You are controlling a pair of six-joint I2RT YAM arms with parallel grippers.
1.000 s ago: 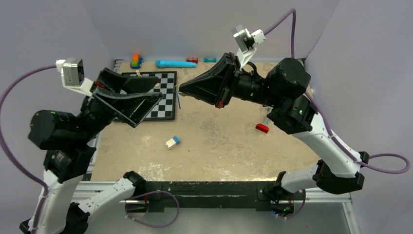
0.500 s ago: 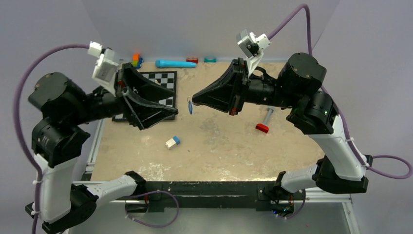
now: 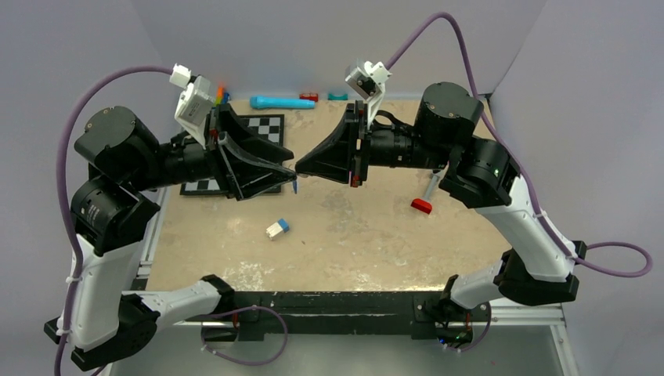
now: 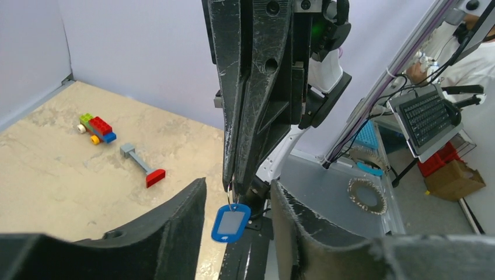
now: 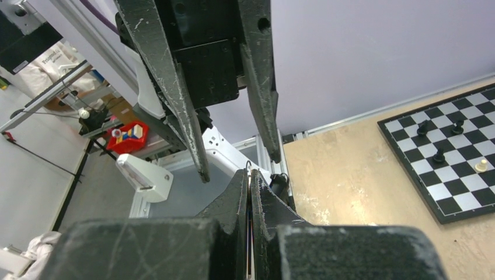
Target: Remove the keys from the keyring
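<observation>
Above the table [image 3: 352,227], the right pincer [image 3: 300,166] is clenched on the keyring [image 4: 229,188]. The blue key [image 4: 232,223] tag dangles below it, between the fingers of the released left pincer [image 4: 237,186]. Risk: the hanging tag may swing, so an off-centre closure could miss it or jerk the ring loose.

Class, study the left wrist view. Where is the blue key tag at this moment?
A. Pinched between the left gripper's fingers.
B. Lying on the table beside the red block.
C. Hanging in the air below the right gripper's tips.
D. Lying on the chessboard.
C: the blue key tag dangles from the keyring, which the right gripper pinches shut, while the left gripper stands open on either side of it.
</observation>
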